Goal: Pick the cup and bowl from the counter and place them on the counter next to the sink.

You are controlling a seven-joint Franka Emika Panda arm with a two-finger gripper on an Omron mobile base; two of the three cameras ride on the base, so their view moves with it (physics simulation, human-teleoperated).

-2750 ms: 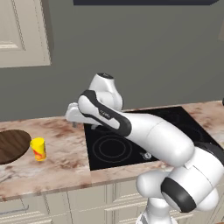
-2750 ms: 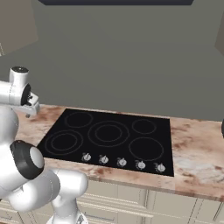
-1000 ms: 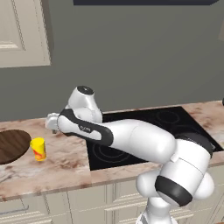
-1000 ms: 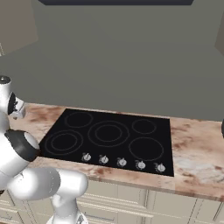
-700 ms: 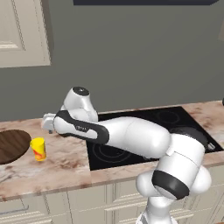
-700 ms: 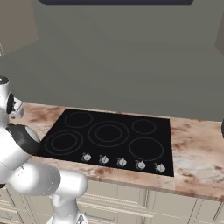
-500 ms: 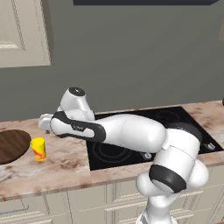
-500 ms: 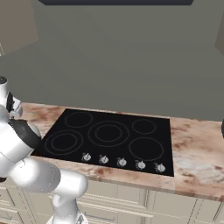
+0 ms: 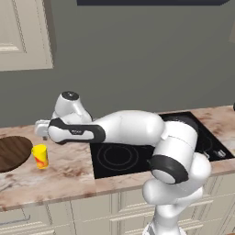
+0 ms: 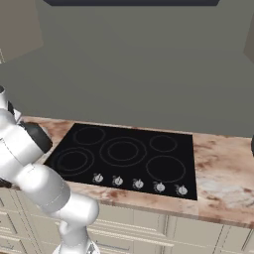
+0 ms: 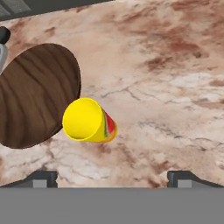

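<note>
Marble-veined counter [image 9: 69, 172] is carrying the small yellow cylindrical cup [image 9: 40, 156], red-blotched, standing upright just beside the wide wood-grain bowl [image 9: 11, 152] near its left end, a bare strip lying between cup and front edge. The gripper [image 11: 113, 177] is hovering above the cup, fingers spread wide, gripping nothing
</note>
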